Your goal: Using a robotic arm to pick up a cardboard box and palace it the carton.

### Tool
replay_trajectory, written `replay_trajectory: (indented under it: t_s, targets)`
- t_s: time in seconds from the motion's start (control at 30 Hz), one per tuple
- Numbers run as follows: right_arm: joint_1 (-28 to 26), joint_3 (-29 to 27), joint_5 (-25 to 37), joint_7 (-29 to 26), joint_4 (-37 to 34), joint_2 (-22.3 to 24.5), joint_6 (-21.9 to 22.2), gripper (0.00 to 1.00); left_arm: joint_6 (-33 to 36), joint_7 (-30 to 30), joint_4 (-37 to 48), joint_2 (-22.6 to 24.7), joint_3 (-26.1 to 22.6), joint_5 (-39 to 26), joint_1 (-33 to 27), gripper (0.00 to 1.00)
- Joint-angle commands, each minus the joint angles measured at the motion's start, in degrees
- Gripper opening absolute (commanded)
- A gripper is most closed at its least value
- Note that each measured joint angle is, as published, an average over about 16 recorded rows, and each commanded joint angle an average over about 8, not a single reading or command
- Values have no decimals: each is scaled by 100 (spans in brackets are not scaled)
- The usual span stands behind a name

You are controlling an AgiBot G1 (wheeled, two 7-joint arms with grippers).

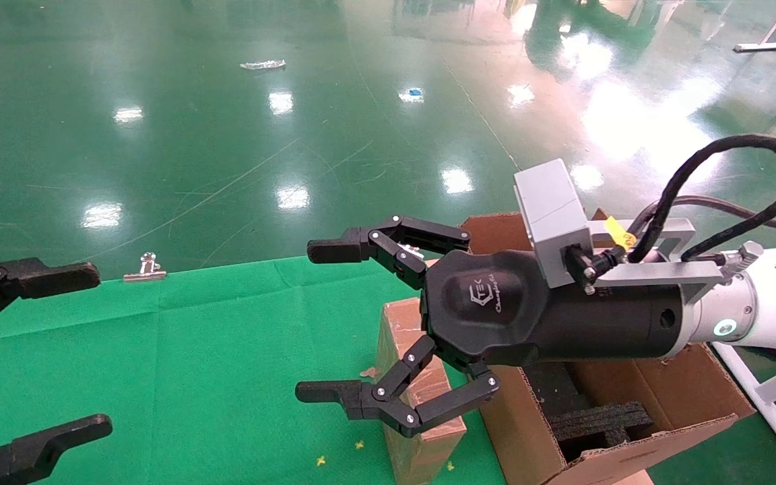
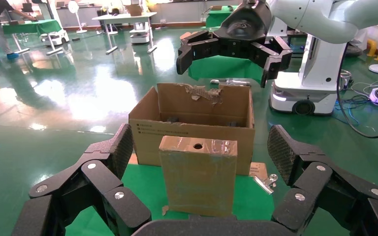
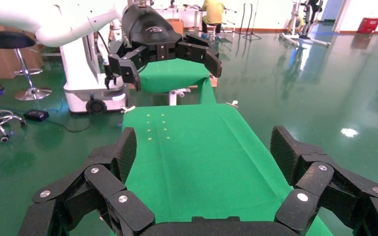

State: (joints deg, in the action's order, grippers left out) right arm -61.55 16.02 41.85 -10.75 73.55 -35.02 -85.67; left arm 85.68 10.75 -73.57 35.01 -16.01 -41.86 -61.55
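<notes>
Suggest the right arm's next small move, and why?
Probably lower the right gripper toward the cardboard box. Its fingers are open and empty, hovering above the box, which stands upright on the green cloth just outside the carton. The left gripper waits open at the far side.

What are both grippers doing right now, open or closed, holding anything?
Left gripper: open, empty, at the table's left edge.
Right gripper: open, empty, raised above the cardboard box beside the carton.
</notes>
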Motion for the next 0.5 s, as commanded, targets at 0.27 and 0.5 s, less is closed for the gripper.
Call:
replay_trajectory:
  t_s: [0.27, 0.5]
  targets:
    - [0, 0, 0, 0, 0, 0, 0, 100, 0, 0, 0, 0, -1, 0, 0, 100]
    - [-14, 70, 100, -60, 50, -17, 9, 100, 0, -1, 2, 0, -2, 0, -1, 100]
